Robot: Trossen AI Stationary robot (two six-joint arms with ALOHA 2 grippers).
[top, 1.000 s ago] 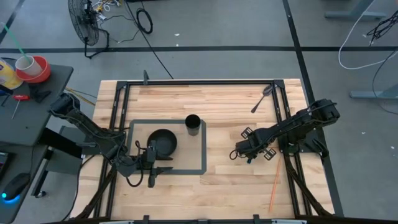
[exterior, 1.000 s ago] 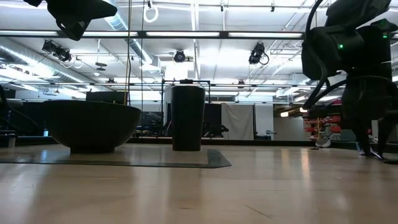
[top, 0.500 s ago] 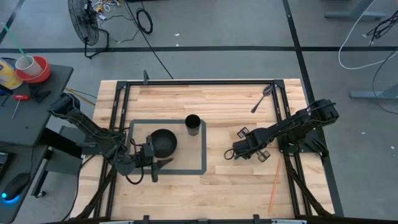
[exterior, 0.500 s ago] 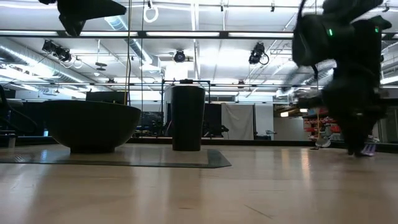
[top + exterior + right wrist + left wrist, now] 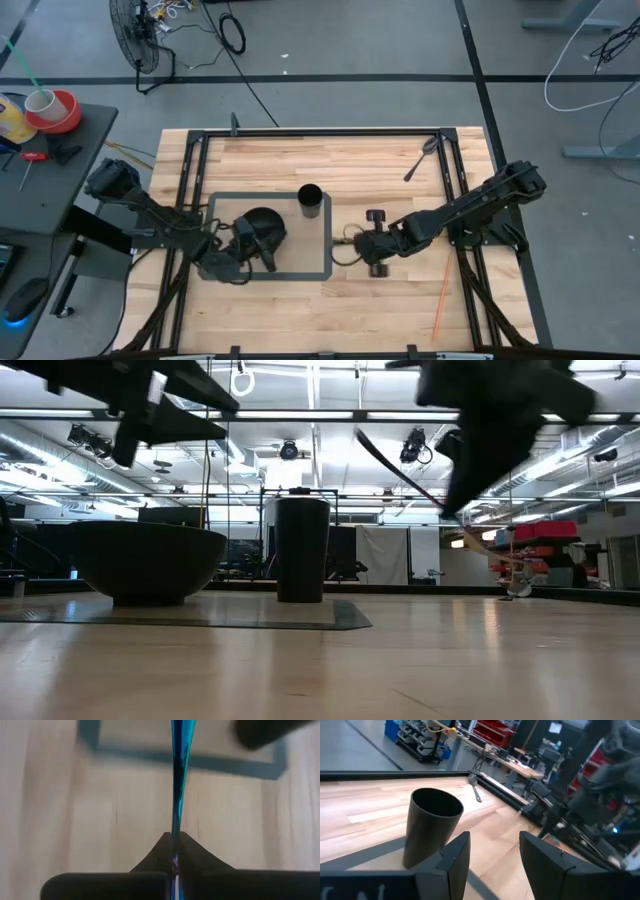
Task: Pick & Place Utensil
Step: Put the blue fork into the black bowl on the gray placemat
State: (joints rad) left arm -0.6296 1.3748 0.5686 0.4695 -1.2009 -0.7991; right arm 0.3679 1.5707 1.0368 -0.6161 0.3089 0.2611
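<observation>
My right gripper point(image 5: 356, 245) hovers over the table's middle, just right of the grey mat outline point(image 5: 328, 262), shut on a thin utensil point(image 5: 177, 780) with a blue sheen. In the low view the utensil point(image 5: 398, 468) shows as a dark curved strip raised above the table. A black cup point(image 5: 310, 198) and a black bowl point(image 5: 262, 226) stand inside the mat outline. My left gripper point(image 5: 260, 252) is open at the bowl's near side, off the table; its wrist view shows the cup point(image 5: 432, 827) beyond its fingers point(image 5: 455, 857). My right gripper pinches the utensil edge-on between its two fingertips point(image 5: 167, 851); the strip point(image 5: 176, 827) runs straight out ahead of the fingers, along them. It is lifted clear of the table. Which end of the utensil is held cannot be told.
A second utensil, a dark spoon point(image 5: 424, 157), lies near the table's far right corner, also seen in the left wrist view point(image 5: 476, 790). An orange stick point(image 5: 441, 300) lies by the right rail. Bare wood stretches along the near edge point(image 5: 400, 670).
My right gripper has swung toward the table's left, from near the right rail to the mat's right edge, turning as it went, with the utensil carried along. My left gripper has shifted right toward the bowl and turned.
</observation>
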